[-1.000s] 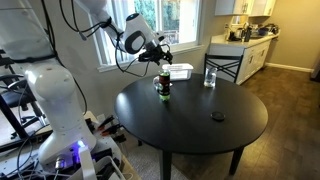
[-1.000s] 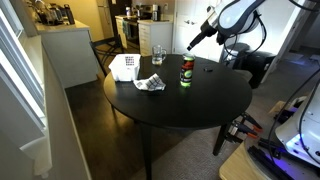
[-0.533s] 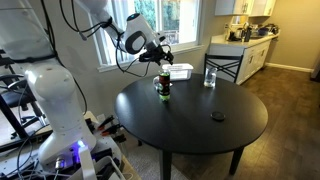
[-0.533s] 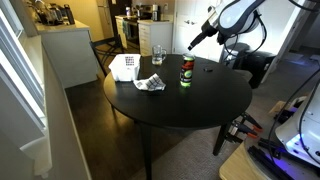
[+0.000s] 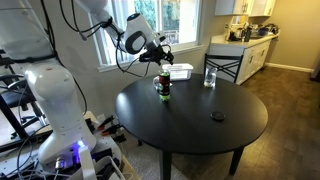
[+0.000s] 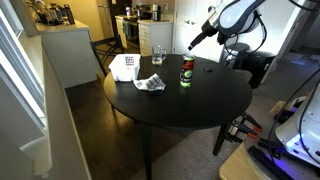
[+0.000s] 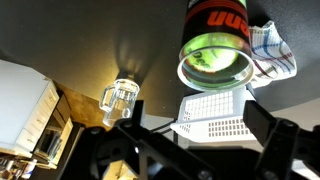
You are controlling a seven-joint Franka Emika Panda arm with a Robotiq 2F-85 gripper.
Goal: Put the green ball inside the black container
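Observation:
The black container (image 5: 163,90) is a dark upright cylinder with red lettering, standing on the round black table (image 5: 200,130). It also shows in an exterior view (image 6: 186,74) and in the wrist view (image 7: 215,30). The green ball (image 7: 212,56) lies inside it, seen through the rim; its green also shows at the top of the container in both exterior views (image 5: 163,79) (image 6: 186,61). My gripper (image 5: 160,60) (image 6: 193,44) hangs just above the container, apart from it. In the wrist view its fingers (image 7: 195,140) are spread wide with nothing between them.
A clear glass (image 5: 210,77) (image 6: 158,55) (image 7: 118,98), a white perforated basket (image 6: 124,67) (image 7: 215,115) and a striped cloth (image 6: 150,84) (image 7: 272,50) stand behind the container. A flat black disc (image 5: 218,116) (image 6: 209,70) lies on the table. A chair (image 5: 225,68) stands beyond.

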